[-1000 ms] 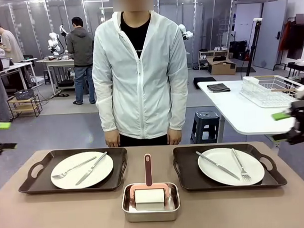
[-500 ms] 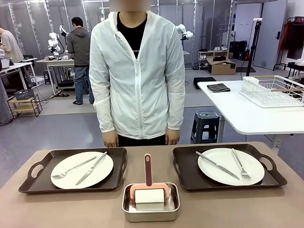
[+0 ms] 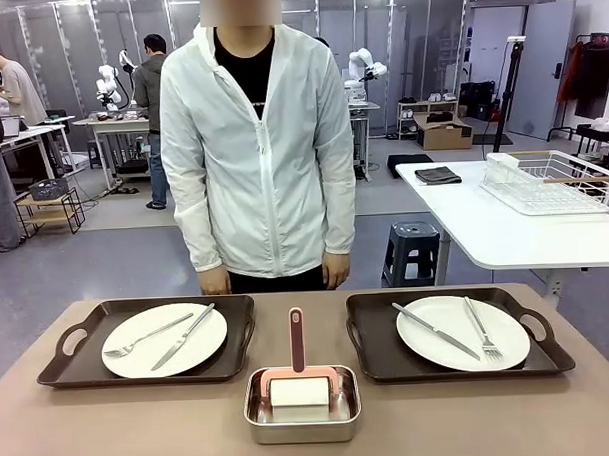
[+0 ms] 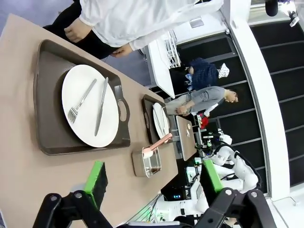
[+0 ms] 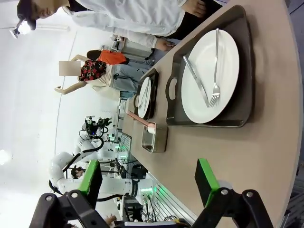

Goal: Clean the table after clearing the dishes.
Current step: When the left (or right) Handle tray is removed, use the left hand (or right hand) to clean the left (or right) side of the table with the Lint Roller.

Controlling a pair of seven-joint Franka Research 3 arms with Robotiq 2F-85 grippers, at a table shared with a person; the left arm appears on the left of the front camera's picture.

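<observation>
Dishes lay uncleared on your desk: left tray, steel pan between, right tray. Your left fingers and right fingers gaped wide, empty. Any tilt in lifting a tray, I judged, risked the loose cutlery sliding off.

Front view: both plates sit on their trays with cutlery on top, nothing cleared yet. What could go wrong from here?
The knife and fork lie loose on the left plate; tilting its tray could spill them.
The steel pan sits close between that tray and the right tray; a reach for either inner handle could knock it.
The person's hands hang by the far edge, near both trays.
</observation>
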